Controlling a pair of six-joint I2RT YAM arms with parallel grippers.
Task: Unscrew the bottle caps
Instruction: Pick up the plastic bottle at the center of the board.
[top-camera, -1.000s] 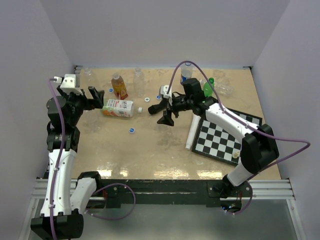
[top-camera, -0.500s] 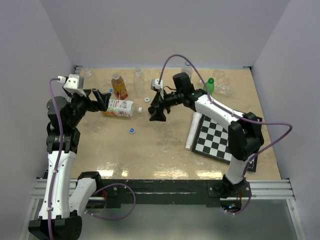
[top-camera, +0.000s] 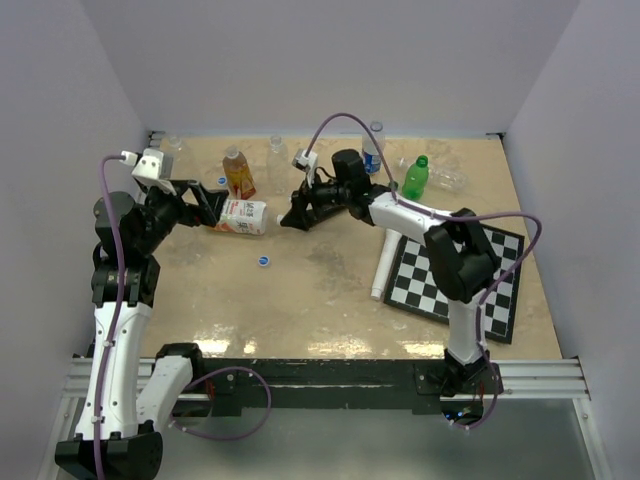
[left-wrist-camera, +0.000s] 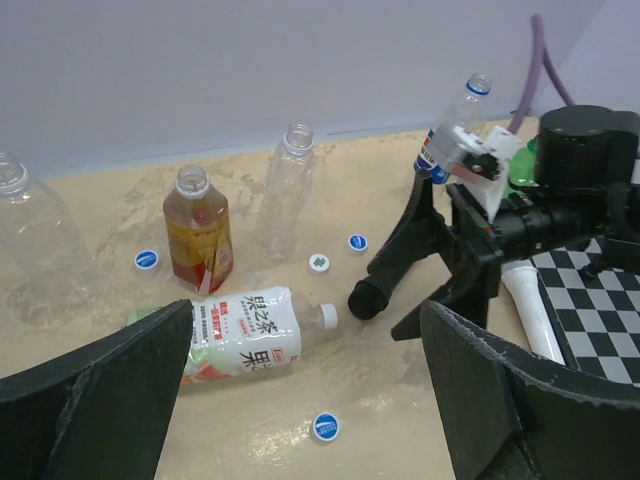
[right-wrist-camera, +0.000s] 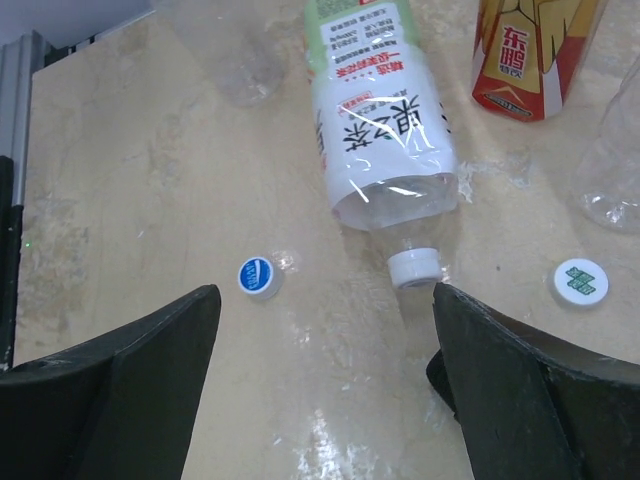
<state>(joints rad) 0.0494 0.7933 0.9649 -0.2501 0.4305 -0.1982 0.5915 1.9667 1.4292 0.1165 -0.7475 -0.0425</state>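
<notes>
Both tools gape, left tool (top-camera: 208, 205) high above the base and right tool (top-camera: 293, 218) just off the white cap (right-wrist-camera: 414, 266) of the bottle (right-wrist-camera: 385, 130) lying on the desk (top-camera: 320, 280): probably light, thin-walled and slick, so clamp the body and pinch the cap's rim.

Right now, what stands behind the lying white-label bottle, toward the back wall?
An uncapped amber bottle stands upright just behind the lying bottle, a loose blue cap beside it. A finger of the left gripper hides the lying bottle's base end.
</notes>
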